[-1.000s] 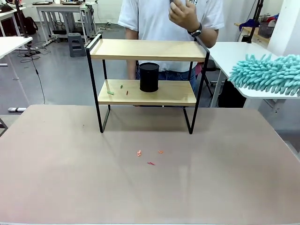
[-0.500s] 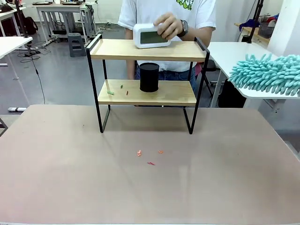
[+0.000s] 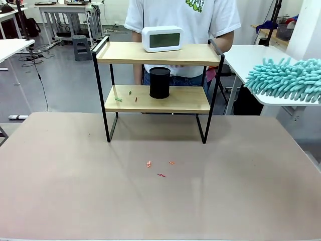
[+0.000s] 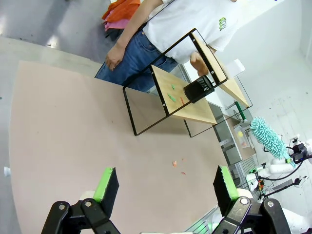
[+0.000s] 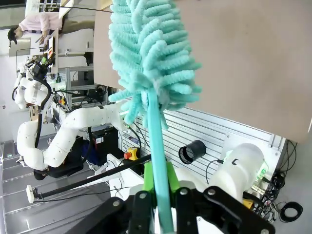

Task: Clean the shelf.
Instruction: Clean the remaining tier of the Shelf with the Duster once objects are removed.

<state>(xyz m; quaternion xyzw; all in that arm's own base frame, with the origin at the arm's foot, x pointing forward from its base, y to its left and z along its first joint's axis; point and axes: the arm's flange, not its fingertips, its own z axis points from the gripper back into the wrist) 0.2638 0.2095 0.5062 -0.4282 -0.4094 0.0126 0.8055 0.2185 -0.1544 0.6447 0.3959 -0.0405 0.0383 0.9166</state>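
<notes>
A: Status on the clean-up?
B: Barely begun, by the look of it. Nearest: left gripper [image 4: 165, 184] w/ pads wide apart, empty, above near part of table [image 3: 75, 191]. Right gripper [image 5: 157, 187] clamped on handle of teal duster [image 3: 286, 79], off at far right, well apart from shelf [image 3: 200, 54].

A: And the mess?
B: Few red scraps [image 3: 159, 168] mid-table, in front of shelf. Farther: green bit [image 3: 118, 99] + red bit [image 3: 135, 99] on lower board, left of black cup [image 3: 159, 83]. White clock [image 3: 162, 38] on top board; no crumbs visible up there.

A: So what's left?
B: Prob. everything: sweeping lower board, maybe shifting cup & clock to reach under. A judgement only.

A: Surface? Room?
B: Matte pinkish-beige tabletop, flat, faint glare, nothing on it but shelf and scraps. Shelf at far-centre, on thin black legs. Beyond: person [image 3: 210, 20] in white tee right behind shelf, white tables far left & right, grey floor w/ cables, more benches far left.
</notes>
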